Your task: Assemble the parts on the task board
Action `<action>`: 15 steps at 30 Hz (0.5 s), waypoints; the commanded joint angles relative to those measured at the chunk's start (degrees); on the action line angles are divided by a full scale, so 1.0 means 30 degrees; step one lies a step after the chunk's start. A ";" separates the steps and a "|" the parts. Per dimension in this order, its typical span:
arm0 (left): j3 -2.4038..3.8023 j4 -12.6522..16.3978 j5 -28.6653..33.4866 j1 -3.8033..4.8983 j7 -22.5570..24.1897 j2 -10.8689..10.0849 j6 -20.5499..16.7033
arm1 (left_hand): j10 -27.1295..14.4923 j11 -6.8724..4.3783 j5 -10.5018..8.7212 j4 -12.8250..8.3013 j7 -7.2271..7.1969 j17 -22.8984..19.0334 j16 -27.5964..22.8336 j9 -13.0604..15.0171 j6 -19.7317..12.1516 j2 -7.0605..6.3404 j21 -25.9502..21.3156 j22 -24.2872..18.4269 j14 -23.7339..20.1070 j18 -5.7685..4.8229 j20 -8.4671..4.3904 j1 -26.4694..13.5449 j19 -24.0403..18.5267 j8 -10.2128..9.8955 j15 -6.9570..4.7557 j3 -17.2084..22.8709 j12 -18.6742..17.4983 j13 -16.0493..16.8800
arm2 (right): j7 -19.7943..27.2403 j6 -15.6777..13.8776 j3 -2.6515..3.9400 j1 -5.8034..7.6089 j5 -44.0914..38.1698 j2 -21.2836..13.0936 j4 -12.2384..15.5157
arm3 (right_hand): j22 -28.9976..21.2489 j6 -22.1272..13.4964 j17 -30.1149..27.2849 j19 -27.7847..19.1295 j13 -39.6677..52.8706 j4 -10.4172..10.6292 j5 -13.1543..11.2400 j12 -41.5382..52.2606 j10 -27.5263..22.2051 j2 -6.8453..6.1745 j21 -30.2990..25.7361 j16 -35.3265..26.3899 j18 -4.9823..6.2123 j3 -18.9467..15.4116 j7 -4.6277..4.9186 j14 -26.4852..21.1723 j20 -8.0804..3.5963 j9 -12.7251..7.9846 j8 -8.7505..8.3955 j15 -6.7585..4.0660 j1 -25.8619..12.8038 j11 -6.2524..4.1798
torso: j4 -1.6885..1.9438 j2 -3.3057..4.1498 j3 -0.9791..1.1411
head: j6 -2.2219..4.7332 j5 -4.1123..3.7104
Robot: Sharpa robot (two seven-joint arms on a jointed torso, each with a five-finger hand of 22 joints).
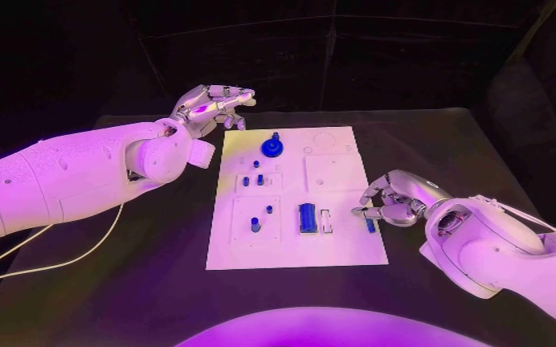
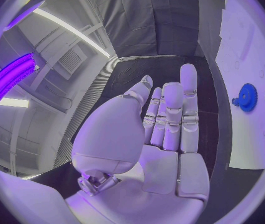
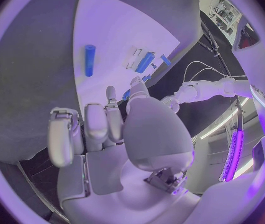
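Note:
The white task board lies in the middle of the black table. A blue gear stands near its far end, several small blue pegs stand in its left half, and a blue block sits beside a white slot. A loose blue cylinder lies at the board's right edge. My right hand hovers well above that cylinder, its fingers bent downward and holding nothing. My left hand is raised off the board's far left corner with straight fingers and a bare palm.
Bare black table surrounds the board on all sides. A white cable hangs from my left arm over the table's left part. In the left wrist view the gear stands on the board beside my fingers.

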 commanded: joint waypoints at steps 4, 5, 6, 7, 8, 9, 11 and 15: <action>0.0006 -0.0018 -0.0029 0.0024 0.0145 0.0074 0.0196 | -0.0088 -0.0002 0.0046 0.0046 0.0024 -0.0021 -0.0006 -0.0012 -0.0082 -0.0059 -0.0109 -0.0026 -0.0128 0.0109 -0.0023 -0.0042 0.0066 0.0119 0.0035 -0.0108 0.0129 -0.0023 | 0.0523 0.0394 -0.0001 0.0023 -0.0979 -0.0650 -0.0181 | 0.3587 0.0323 -0.0145 0.0772 0.0382 -0.0469 0.0539 -0.0285 -0.0030 0.0130 -0.0097 -0.0143 -0.0151 0.0010 0.0026 0.0266 0.0162 -0.0224 -0.0287 0.0144 0.1077 0.0077 | -0.0017 -0.0012 0.0013 | 0.0020 -0.0331; 0.0005 -0.0021 -0.0029 0.0023 0.0147 0.0076 0.0197 | -0.0088 -0.0002 0.0046 0.0046 0.0024 -0.0021 -0.0005 -0.0012 -0.0082 -0.0059 -0.0109 -0.0026 -0.0127 0.0109 -0.0023 -0.0042 0.0066 0.0119 0.0035 -0.0107 0.0130 -0.0023 | 0.0396 0.0556 -0.0002 0.0021 -0.1160 -0.0678 -0.0242 | 0.3592 0.0492 -0.0172 0.0776 0.0377 -0.0517 0.0563 -0.0300 -0.0028 0.0133 -0.0095 -0.0159 -0.0152 -0.0003 -0.0007 0.0261 0.0161 -0.0232 -0.0265 0.0131 0.1163 0.0054 | -0.0023 -0.0010 0.0015 | 0.0026 -0.0329; 0.0005 -0.0021 -0.0028 0.0023 0.0148 0.0079 0.0201 | -0.0088 -0.0002 0.0046 0.0046 0.0024 -0.0021 -0.0005 -0.0012 -0.0082 -0.0059 -0.0109 -0.0026 -0.0127 0.0109 -0.0023 -0.0042 0.0066 0.0119 0.0035 -0.0107 0.0130 -0.0023 | 0.0227 0.0757 -0.0004 0.0017 -0.1386 -0.0691 -0.0327 | 0.3596 0.0664 -0.0189 0.0778 0.0377 -0.0537 0.0579 -0.0309 -0.0022 0.0137 -0.0093 -0.0171 -0.0152 -0.0034 -0.0044 0.0257 0.0155 -0.0241 -0.0245 0.0115 0.1205 0.0028 | -0.0032 -0.0013 0.0016 | 0.0019 -0.0317; 0.0004 -0.0015 -0.0028 0.0023 0.0151 0.0081 0.0205 | -0.0088 -0.0002 0.0046 0.0046 0.0024 -0.0021 -0.0005 -0.0012 -0.0082 -0.0059 -0.0109 -0.0026 -0.0127 0.0109 -0.0023 -0.0042 0.0066 0.0119 0.0035 -0.0107 0.0130 -0.0023 | 0.0025 0.0982 -0.0007 0.0013 -0.1643 -0.0686 -0.0431 | 0.3603 0.0828 -0.0203 0.0784 0.0363 -0.0546 0.0596 -0.0336 -0.0022 0.0154 -0.0090 -0.0181 -0.0154 -0.0067 -0.0085 0.0255 0.0142 -0.0254 -0.0234 0.0093 0.1236 -0.0004 | -0.0024 -0.0004 0.0014 | 0.0013 -0.0329; 0.0003 -0.0011 -0.0028 0.0023 0.0152 0.0081 0.0210 | -0.0088 -0.0002 0.0046 0.0046 0.0024 -0.0021 -0.0005 -0.0012 -0.0082 -0.0059 -0.0109 -0.0026 -0.0127 0.0109 -0.0023 -0.0042 0.0066 0.0119 0.0035 -0.0107 0.0130 -0.0023 | -0.0094 0.1132 -0.0008 0.0010 -0.1800 -0.0671 -0.0503 | 0.3603 0.0884 -0.0207 0.0784 0.0356 -0.0547 0.0602 -0.0349 -0.0023 0.0164 -0.0090 -0.0184 -0.0153 -0.0079 -0.0100 0.0255 0.0136 -0.0259 -0.0232 0.0084 0.1245 -0.0016 | -0.0013 -0.0004 0.0012 | 0.0016 -0.0344; 0.0002 -0.0010 -0.0028 0.0022 0.0152 0.0081 0.0216 | -0.0088 -0.0002 0.0046 0.0046 0.0024 -0.0021 -0.0005 -0.0012 -0.0082 -0.0059 -0.0109 -0.0026 -0.0127 0.0109 -0.0023 -0.0042 0.0066 0.0119 0.0035 -0.0107 0.0130 -0.0023 | -0.0216 0.1309 -0.0010 0.0007 -0.1958 -0.0638 -0.0597 | 0.3608 0.0968 -0.0218 0.0789 0.0363 -0.0543 0.0606 -0.0346 -0.0015 0.0175 -0.0087 -0.0191 -0.0155 -0.0101 -0.0121 0.0253 0.0128 -0.0263 -0.0226 0.0072 0.1248 -0.0033 | -0.0006 -0.0004 0.0009 | 0.0012 -0.0366; 0.0002 -0.0011 -0.0028 0.0022 0.0153 0.0079 0.0218 | -0.0088 -0.0002 0.0046 0.0046 0.0024 -0.0021 -0.0005 -0.0012 -0.0082 -0.0059 -0.0109 -0.0026 -0.0127 0.0109 -0.0023 -0.0042 0.0066 0.0119 0.0035 -0.0107 0.0130 -0.0023 | -0.0361 0.1578 -0.0013 0.0001 -0.2140 -0.0556 -0.0738 | 0.3622 0.1166 -0.0237 0.0800 0.0351 -0.0521 0.0598 -0.0374 -0.0012 0.0184 -0.0078 -0.0206 -0.0159 -0.0171 -0.0176 0.0250 0.0103 -0.0265 -0.0211 0.0039 0.1230 -0.0076 | -0.0003 -0.0013 0.0006 | -0.0006 -0.0399; 0.0001 -0.0006 -0.0028 0.0022 0.0159 0.0067 0.0228 | -0.0088 -0.0002 0.0046 0.0046 0.0024 -0.0021 -0.0005 -0.0012 -0.0082 -0.0059 -0.0109 -0.0026 -0.0127 0.0109 -0.0023 -0.0042 0.0066 0.0119 0.0035 -0.0107 0.0130 -0.0023 | -0.0571 0.2084 -0.0019 -0.0010 -0.2356 -0.0274 -0.1002 | 0.3642 0.1299 -0.0238 0.0816 0.0353 -0.0484 0.0565 -0.0385 -0.0004 0.0182 -0.0066 -0.0210 -0.0164 -0.0250 -0.0211 0.0252 0.0079 -0.0273 -0.0219 0.0013 0.1184 -0.0109 | 0.0014 -0.0013 0.0002 | -0.0020 -0.0406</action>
